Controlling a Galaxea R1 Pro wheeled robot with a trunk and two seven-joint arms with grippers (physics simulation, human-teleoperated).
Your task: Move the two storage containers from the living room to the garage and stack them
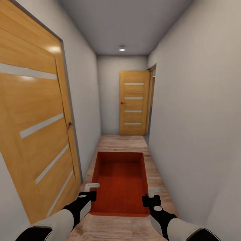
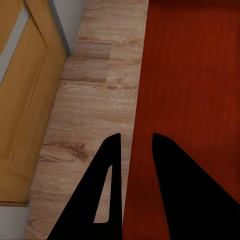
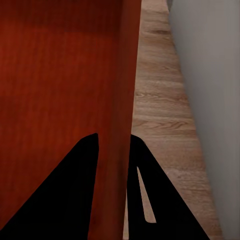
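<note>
Gripping the storage container (image 1: 120, 180) by its left wall, my left gripper (image 2: 134, 145) has its fingers pinched over the rim; my right gripper (image 3: 114, 145) clamps the right wall likewise. I hold the orange-red bin out front above a wood-plank floor (image 1: 124, 142), in a narrow white-walled corridor with wooden doors (image 1: 134, 102).

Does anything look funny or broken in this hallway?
Nothing looks broken or spilled. The red bin is held level between the left claw and the right claw, one on each side wall, and it is empty inside. The only slightly odd thing is the door at the far end, which stands open.
</note>
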